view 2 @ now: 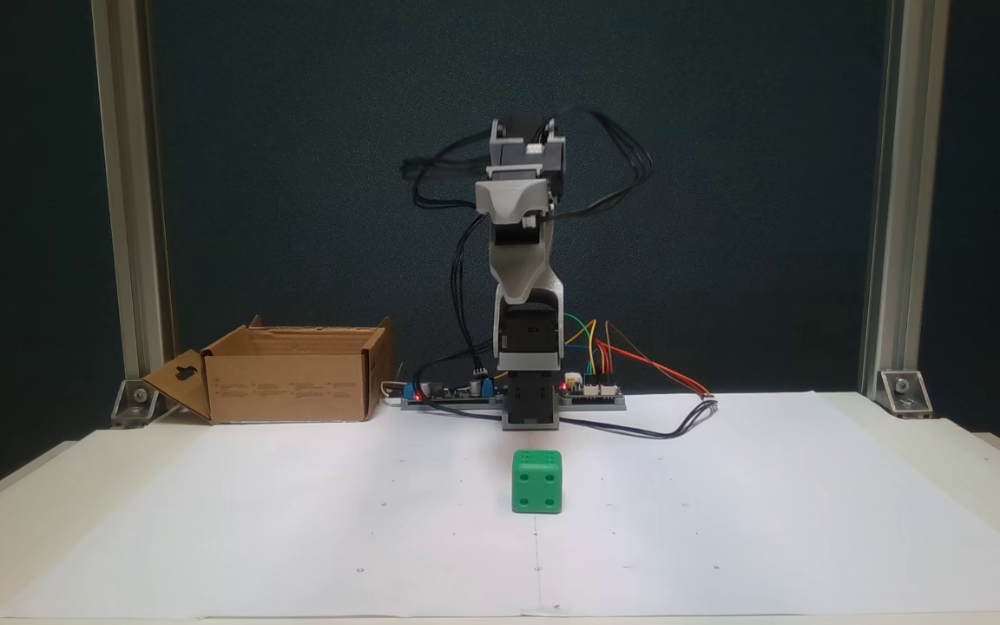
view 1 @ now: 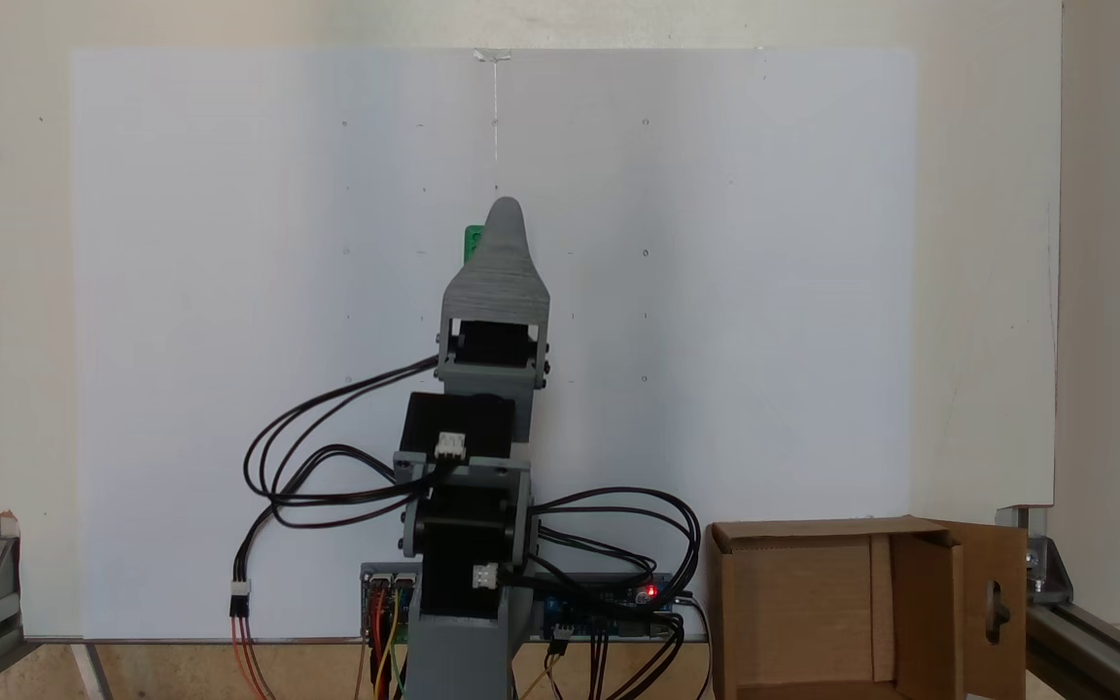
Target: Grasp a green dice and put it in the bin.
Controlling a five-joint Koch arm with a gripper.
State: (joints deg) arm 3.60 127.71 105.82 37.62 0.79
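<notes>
1. The claw (view 1: 506, 209) is seen from above as one grey pointed tip; its two parts lie one behind the other, so I cannot tell whether it is released or clenched.
2. In the fixed view from the front, the claw (view 2: 528, 412) hangs high before the arm's base, pointing down, and its fingers are too dark and small to separate there. It appears to touch nothing.
3. The green dice (view 2: 537, 481) stands on the white sheet (view 2: 292, 521) that covers the desk, near the sheet's middle and in front of the arm, apart from the claw. Its front face shows four pips.
4. From above, the green dice (view 1: 472, 244) is mostly hidden behind the claw's tip; only a narrow green strip shows at the tip's left side.
5. The bin (view 2: 292, 375) is an open cardboard box at the back edge of the desk, left of the arm in the front view, well apart from the dice.
6. From above, the bin (view 1: 813, 612) is cut off by the lower border; one flap has a keyhole-shaped cutout.
7. A circuit board (view 2: 591, 392) with coloured wires lies beside the arm's base, partly hidden by it.
</notes>
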